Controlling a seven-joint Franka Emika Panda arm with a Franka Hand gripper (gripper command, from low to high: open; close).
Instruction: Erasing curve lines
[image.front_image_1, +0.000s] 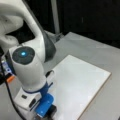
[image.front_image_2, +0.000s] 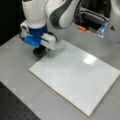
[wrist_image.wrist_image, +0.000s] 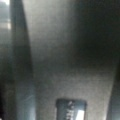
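Tool (image.front_image_2: 40, 51) down low at the corner of the white board (image.front_image_2: 77, 77), at a front view's left, right over the edge where board meets grey table (image.front_image_2: 17, 72). Same spot in a front view (image.front_image_1: 48, 111), at the bottom, beside the board's (image.front_image_1: 80, 85) near corner. Dark round bit under the blue mount, hard to say whether it's touching the surface or up off it. Can't tell how far open the tool is, or whether anything's gripped. Curve lines: none visible anywhere on the board in both front views, surface looks plain white with a bit of glare. Wrist view mostly dark blur, just a small dark rectangular block (wrist_image.wrist_image: 71, 110) with a pale patch at the bottom.
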